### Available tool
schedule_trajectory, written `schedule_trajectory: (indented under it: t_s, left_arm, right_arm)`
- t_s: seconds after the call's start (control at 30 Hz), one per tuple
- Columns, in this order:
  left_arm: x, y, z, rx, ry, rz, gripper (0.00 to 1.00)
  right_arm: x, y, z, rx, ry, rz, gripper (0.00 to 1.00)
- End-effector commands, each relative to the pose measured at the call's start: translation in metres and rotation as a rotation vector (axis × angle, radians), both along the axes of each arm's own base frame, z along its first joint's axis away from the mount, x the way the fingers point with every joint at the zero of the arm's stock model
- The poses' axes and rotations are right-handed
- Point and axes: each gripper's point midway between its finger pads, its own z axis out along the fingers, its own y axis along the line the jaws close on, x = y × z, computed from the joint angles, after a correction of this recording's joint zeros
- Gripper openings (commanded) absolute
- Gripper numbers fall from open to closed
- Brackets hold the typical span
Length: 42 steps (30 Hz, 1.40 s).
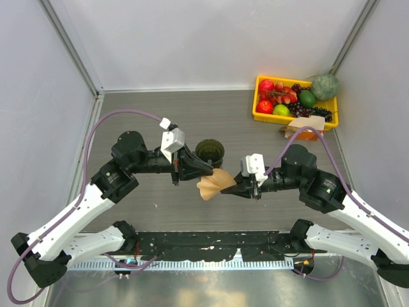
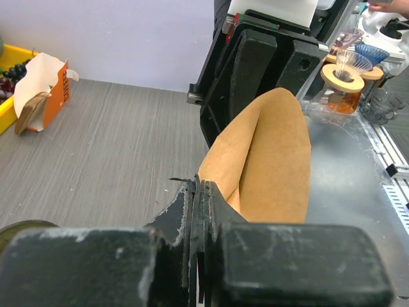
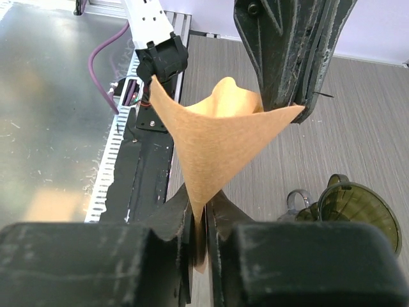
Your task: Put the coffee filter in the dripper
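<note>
At mid-tabletop [image 1: 140, 115], the dark olive dripper [image 1: 209, 151] stands upright, a round funnel. Far right, a yellow tray [image 1: 257, 105] holds red and green fruit and dark grapes, with an orange-and-white carton [image 1: 300, 128] just beside it. Just in front of the dripper, my left end effector [image 1: 206, 171] pinches one edge of the coffee filter [image 1: 216, 183] and my right end effector [image 1: 231, 189] pinches its narrow end. The thin tan paper cone hangs between them over the grey wood-grain surface.

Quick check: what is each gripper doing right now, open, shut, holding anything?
Left gripper: closed, pinching one edge of the coffee filter.
Right gripper: closed, pinching the same filter from the opposite side.
</note>
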Motion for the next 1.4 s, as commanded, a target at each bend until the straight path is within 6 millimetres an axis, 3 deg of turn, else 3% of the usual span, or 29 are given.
schedule_trajectory:
  t_s: [0.0,0.13,0.2,0.23,0.27,0.4,0.47,0.5,0.6,0.67,0.7,0.73,0.77,0.83,0.9,1.0,1.2,1.3,1.33,1.37]
  left_arm:
    - [-0.008,0.003,0.009,-0.028,-0.05,-0.029,0.0]
    - [-0.013,0.004,0.008,-0.032,-0.052,-0.052,0.0]
    - [-0.014,0.005,0.007,-0.04,-0.049,-0.054,0.4]
    - [-0.015,0.004,0.006,-0.038,-0.047,-0.06,0.51]
    - [-0.015,0.004,0.006,-0.038,-0.047,-0.063,0.53]
    - [-0.011,0.002,0.003,-0.029,-0.036,-0.045,0.53]
    - [-0.01,-0.001,0.001,-0.023,-0.032,-0.045,0.46]
    - [-0.011,-0.002,0.001,-0.021,-0.03,-0.048,0.38]
    - [-0.018,-0.002,-0.002,-0.012,-0.025,-0.09,0.0]
    - [-0.02,-0.001,-0.008,0.006,-0.011,-0.092,0.0]
    - [-0.021,0.0,-0.009,0.01,-0.012,-0.094,0.0]
    - [-0.021,0.001,-0.01,0.01,-0.017,-0.091,0.0]
    - [-0.018,0.001,-0.011,0.015,-0.019,-0.074,0.0]
    - [-0.017,0.002,-0.011,0.02,-0.026,-0.065,0.0]
    - [-0.017,0.002,-0.013,0.025,-0.028,-0.066,0.0]
    - [-0.017,0.002,-0.012,0.023,-0.033,-0.066,0.0]
    - [-0.02,0.002,-0.011,0.018,-0.033,-0.086,0.0]
    - [-0.022,0.002,-0.01,0.015,-0.03,-0.094,0.0]
    - [-0.021,0.002,-0.01,0.019,-0.032,-0.089,0.0]
    - [-0.02,0.003,-0.013,0.027,-0.034,-0.08,0.16]
  right_arm:
    - [-0.001,-0.003,0.02,0.044,-0.03,-0.006,0.16]
    - [-0.002,-0.004,0.02,0.041,-0.038,-0.006,0.06]
    - [-0.002,-0.004,0.018,0.037,-0.04,-0.004,0.06]
    - [-0.002,-0.004,0.018,0.035,-0.042,-0.002,0.06]
    - [-0.001,-0.004,0.017,0.034,-0.048,-0.003,0.06]
    - [-0.002,-0.003,0.017,0.032,-0.052,0.008,0.06]
    - [-0.001,-0.002,0.019,0.035,-0.054,0.009,0.08]
    - [-0.002,-0.002,0.02,0.038,-0.056,0.012,0.08]
    - [-0.001,-0.002,0.022,0.04,-0.058,0.008,0.11]
    - [0.001,-0.003,0.025,0.043,-0.059,-0.008,0.13]
    - [0.001,-0.004,0.027,0.045,-0.06,-0.012,0.19]
    - [0.001,-0.005,0.029,0.048,-0.062,-0.016,0.28]
    - [0.001,-0.005,0.031,0.05,-0.057,-0.022,0.45]
    - [0.002,-0.005,0.034,0.049,-0.054,-0.028,0.54]
    - [0.003,-0.006,0.038,0.048,-0.058,-0.036,0.55]
    - [0.004,-0.007,0.039,0.041,-0.069,-0.041,0.48]
    - [0.006,-0.007,0.032,0.02,-0.085,-0.036,0.16]
    - [0.007,-0.007,0.033,0.024,-0.094,-0.043,0.05]
    - [0.008,-0.007,0.033,0.023,-0.092,-0.044,0.05]
    - [0.008,-0.007,0.035,0.027,-0.096,-0.047,0.05]
